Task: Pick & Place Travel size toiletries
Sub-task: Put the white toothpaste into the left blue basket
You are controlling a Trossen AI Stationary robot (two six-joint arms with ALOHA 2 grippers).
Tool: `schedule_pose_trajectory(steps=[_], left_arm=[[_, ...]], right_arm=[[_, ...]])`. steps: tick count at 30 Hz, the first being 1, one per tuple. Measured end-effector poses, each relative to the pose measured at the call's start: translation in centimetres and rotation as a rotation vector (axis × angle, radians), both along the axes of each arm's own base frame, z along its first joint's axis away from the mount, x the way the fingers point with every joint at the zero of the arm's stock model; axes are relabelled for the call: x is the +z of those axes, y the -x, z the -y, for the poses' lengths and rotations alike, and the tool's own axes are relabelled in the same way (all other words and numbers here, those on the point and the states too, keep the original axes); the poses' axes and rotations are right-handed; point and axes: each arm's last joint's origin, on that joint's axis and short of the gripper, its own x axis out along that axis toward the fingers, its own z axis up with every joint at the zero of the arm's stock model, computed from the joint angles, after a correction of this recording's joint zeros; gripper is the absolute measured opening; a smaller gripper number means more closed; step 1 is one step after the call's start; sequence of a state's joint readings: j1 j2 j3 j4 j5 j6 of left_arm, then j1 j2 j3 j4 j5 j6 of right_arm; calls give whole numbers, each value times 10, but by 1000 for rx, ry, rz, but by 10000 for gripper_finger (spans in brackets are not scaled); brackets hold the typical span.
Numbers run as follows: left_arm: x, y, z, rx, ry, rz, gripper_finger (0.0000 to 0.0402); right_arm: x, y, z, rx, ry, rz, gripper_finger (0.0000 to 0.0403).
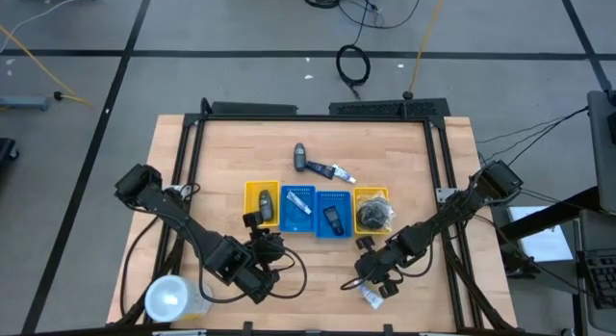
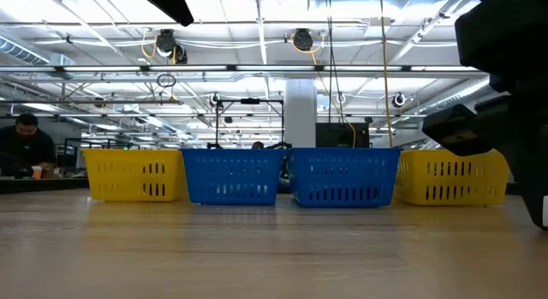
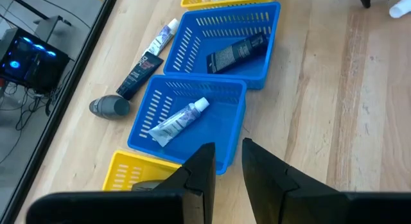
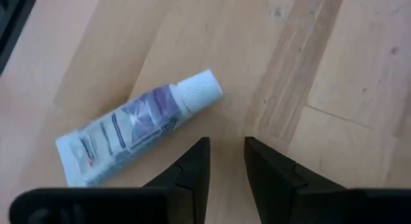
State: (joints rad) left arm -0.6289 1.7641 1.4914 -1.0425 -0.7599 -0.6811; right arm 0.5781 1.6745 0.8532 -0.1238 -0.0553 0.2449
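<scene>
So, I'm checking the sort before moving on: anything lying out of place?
Yes. A white tube lies loose on the table under the right gripper, and a dark bottle and another tube lie behind the trays.

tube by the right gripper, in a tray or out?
Out. The tube lies flat on bare table, beside the right gripper, apart from the trays.

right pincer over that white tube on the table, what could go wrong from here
1. The right pincer hangs beside the tube, not around it, and its narrow gap sits off the cap end; closing here would likely miss or nudge the tube away.
2. The tube lies flat on the table, so the fingertips may scrape wood before getting under it.
3. The left pincer hovers close to the blue tray; a low move could bump it.
</scene>
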Motion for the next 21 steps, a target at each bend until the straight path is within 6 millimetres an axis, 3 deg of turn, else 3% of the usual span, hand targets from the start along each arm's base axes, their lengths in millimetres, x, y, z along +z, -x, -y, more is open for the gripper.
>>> schedule_pose_trajectory(steps=[7,13,21], left_arm=[[0,0,0,1,1,1,77],[0,0,0,2,1,1,77],[0,0,0,2,3,1,77]], right_arm=[[1,-1,1,-78,-40,-19,89],[15,-2,5,-223,-111,-12,89],[23,3,-3,-438,-302,-108,89]])
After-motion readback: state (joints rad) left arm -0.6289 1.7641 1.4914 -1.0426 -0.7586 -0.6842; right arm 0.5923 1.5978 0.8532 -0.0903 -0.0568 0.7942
